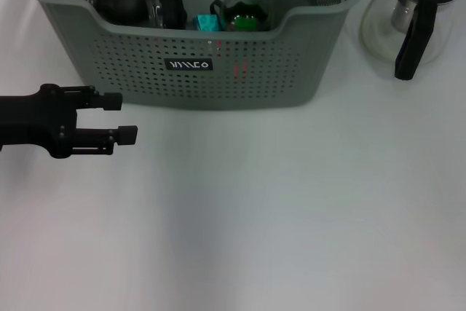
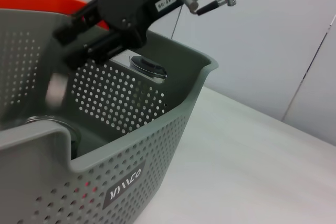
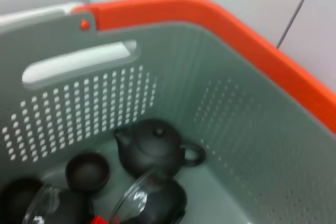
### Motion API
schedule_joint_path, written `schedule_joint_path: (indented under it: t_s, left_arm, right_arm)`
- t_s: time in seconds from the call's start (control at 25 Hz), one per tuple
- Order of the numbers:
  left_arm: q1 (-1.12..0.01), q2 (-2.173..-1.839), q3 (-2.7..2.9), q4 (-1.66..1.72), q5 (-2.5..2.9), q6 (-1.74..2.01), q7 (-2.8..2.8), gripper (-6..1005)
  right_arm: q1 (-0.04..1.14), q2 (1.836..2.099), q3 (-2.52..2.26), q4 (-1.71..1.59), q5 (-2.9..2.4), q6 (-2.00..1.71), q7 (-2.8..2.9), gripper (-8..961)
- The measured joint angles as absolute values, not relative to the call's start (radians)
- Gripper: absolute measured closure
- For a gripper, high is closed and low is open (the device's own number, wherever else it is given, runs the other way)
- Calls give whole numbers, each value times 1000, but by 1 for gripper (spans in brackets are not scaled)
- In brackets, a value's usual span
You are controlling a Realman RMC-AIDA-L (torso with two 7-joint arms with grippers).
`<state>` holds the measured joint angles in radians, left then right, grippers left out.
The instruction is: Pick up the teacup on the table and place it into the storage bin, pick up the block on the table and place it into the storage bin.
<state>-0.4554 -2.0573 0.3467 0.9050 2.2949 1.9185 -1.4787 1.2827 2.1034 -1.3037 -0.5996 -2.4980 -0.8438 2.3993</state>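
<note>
Grey-green storage bin (image 1: 196,71) holding one dark teapot (image 3: 152,148), several small cups (image 3: 87,171), left gripper (image 1: 124,117) jaws spread beside it, right gripper (image 2: 79,38) above, jaws unclear.

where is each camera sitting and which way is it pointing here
Head view: high on the robot, looking down at the white table, the storage bin and a glass pot; the left gripper shows open beside the bin.
Left wrist view: low by the bin's labelled front, looking across it; the right arm reaches over it.
Right wrist view: above the bin, looking in at a dark teapot; no gripper shows.
All share the bin.
</note>
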Motion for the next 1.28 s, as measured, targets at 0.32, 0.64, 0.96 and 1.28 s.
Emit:
schedule_joint_path:
  t_s: [0.32, 0.64, 0.96, 1.28]
  left_arm:
    - [-453, -2057, 324, 905, 2260, 1926, -1485, 250]
    - [-410, -2005, 289, 864, 2119, 1992, -1437, 250]
    - [-381, -1936, 334, 756, 2081, 2048, -1391, 250]
    - [-376, -1942, 494, 750, 2097, 2041, -1372, 250]
  right_arm:
    - [947, 2102, -1307, -970, -2028, -918, 2070, 236]
    - [552, 2088, -1218, -960, -1244, -1348, 1413, 53]
    - [459, 2068, -1063, -833, -1439, -1700, 1346, 35]
    - [446, 2083, -1037, -768, -1681, -1623, 1349, 37]
